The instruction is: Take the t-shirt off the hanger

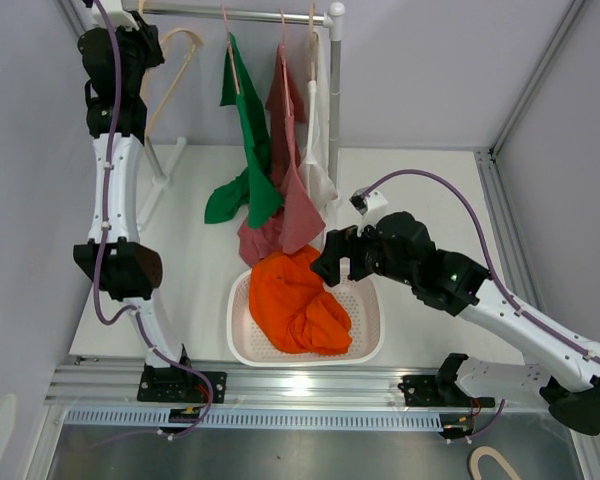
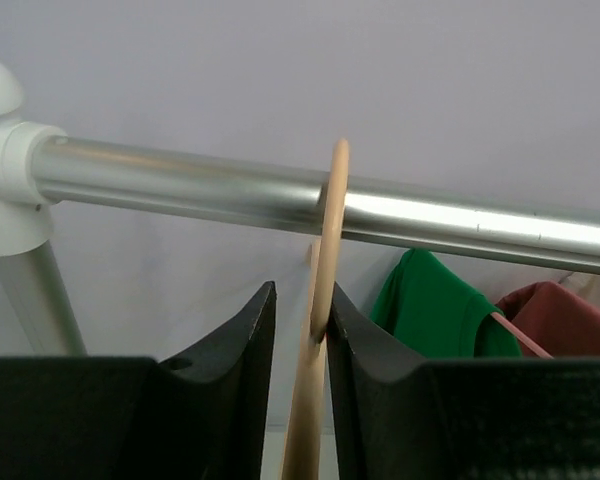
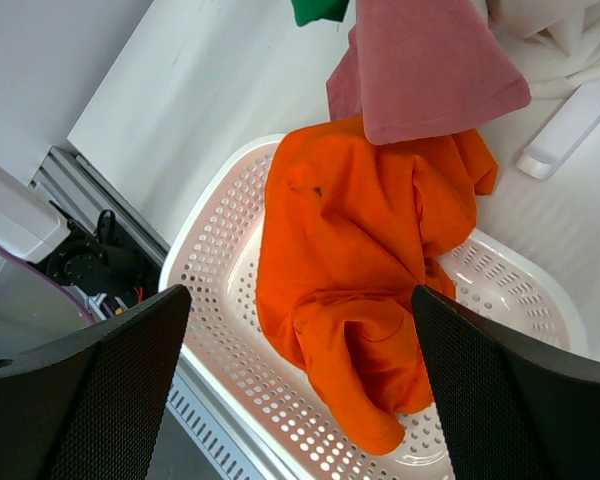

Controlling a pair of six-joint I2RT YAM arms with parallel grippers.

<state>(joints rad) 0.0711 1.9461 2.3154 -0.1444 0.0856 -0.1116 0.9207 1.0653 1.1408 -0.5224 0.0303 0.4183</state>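
A bare wooden hanger (image 1: 180, 50) hangs by its hook on the metal rail (image 1: 240, 14) at the back left. My left gripper (image 1: 150, 45) is up at the rail. In the left wrist view the hanger (image 2: 325, 250) stands between the jaws of the gripper (image 2: 300, 310); it touches the right finger and a gap shows at the left finger. The orange t-shirt (image 1: 295, 300) lies crumpled in the white basket (image 1: 370, 345). My right gripper (image 1: 330, 262) is open and empty just above the shirt (image 3: 360, 240) and the basket (image 3: 220, 290).
A green shirt (image 1: 250, 150), a dusty-red shirt (image 1: 292, 190) and a white shirt (image 1: 320, 130) hang on hangers along the rail, their hems reaching the table near the basket. The rack's white foot (image 1: 165, 175) lies on the table at left.
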